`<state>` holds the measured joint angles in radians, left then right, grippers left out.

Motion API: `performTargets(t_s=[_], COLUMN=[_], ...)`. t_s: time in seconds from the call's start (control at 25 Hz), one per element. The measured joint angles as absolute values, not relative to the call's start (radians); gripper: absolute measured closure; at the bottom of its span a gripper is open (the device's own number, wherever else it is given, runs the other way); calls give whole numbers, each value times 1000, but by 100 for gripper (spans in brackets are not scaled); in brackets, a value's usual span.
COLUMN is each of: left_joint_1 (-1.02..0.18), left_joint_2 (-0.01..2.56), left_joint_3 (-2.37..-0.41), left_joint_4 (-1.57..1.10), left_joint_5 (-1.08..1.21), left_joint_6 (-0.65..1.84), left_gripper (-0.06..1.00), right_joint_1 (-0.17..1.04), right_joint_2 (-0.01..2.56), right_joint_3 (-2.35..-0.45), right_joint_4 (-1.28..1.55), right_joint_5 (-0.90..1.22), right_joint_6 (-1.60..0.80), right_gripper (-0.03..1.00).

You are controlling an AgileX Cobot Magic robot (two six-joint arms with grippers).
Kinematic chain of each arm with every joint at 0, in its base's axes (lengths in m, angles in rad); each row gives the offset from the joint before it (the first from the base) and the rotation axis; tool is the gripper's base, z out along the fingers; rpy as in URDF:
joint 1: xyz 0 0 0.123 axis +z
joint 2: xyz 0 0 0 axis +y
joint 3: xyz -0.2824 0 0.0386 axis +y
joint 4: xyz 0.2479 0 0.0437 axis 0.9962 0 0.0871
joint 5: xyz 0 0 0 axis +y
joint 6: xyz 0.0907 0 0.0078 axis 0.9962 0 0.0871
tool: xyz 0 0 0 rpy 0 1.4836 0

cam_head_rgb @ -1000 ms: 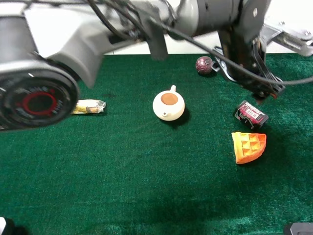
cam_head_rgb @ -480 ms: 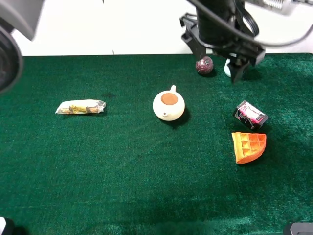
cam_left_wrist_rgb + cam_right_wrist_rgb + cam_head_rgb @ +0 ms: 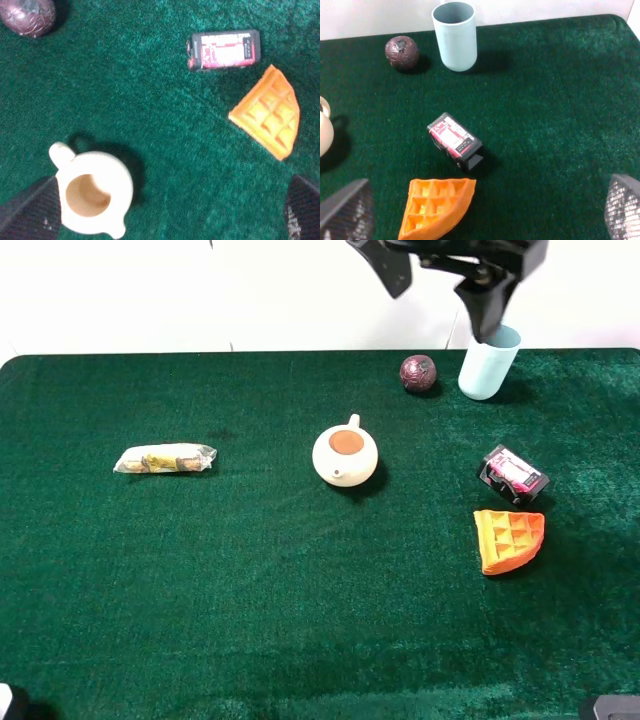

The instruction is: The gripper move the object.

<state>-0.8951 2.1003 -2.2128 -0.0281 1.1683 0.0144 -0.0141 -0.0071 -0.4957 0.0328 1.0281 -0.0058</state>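
We see both grippers' fingers (image 3: 30,207) (image 3: 345,210) spread and holding nothing, the box (image 3: 512,473) on the desk (image 3: 250,590) beside the waffle (image 3: 509,538), the cup (image 3: 454,35) empty.

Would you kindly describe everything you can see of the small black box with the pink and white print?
The small black box is rectangular, with a glossy-looking pink and white label on its upper face and plain black sides. It lies flat on the green felt table, turned at an angle to the table's edges. It sits apart from the orange waffle piece beside it, and neither gripper touches it. The print is too small to read.
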Motion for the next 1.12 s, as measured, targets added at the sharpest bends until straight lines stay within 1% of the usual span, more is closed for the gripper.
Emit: performTargets(t_s=[0.56,0.6,1.12], left_joint_1=[-798,-789,-786], left_joint_2=[1715,1663,1347], left_joint_3=[-1778,-1722,-1439], left_joint_4=[-29,-26,35], left_joint_5=[1168,1168,1168], left_joint_6=[72,83,116], left_gripper=[4,4,4], right_joint_1=[-14,-14,-14], right_joint_2=[-7,-7,-7], right_joint_3=[-496,-496,-496], right_joint_4=[33,33,33], right_joint_5=[1028,1028,1028], right_joint_6=[-6,-6,-6], right_gripper=[28,28,28])
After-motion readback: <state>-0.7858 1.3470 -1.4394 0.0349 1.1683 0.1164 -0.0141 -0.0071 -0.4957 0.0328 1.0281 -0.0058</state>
